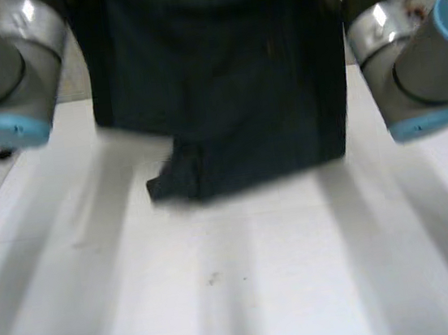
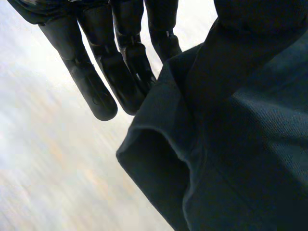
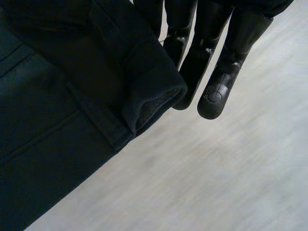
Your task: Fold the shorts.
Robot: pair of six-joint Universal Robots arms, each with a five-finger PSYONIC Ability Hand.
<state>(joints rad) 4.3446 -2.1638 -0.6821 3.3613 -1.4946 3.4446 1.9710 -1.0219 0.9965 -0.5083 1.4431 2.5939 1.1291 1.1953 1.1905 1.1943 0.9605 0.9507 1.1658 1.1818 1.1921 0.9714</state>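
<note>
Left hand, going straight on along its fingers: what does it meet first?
Probably the wall behind the table: the left hand's fingers point slightly upward. The shorts it pinches hang beside the fingers, not ahead. How near the wall is, I cannot tell.

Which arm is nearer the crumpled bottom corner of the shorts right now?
Left. The crumpled corner hangs at the bottom of the shorts, on the side of the left arm; the right arm is farther off, past the opposite edge.
</note>
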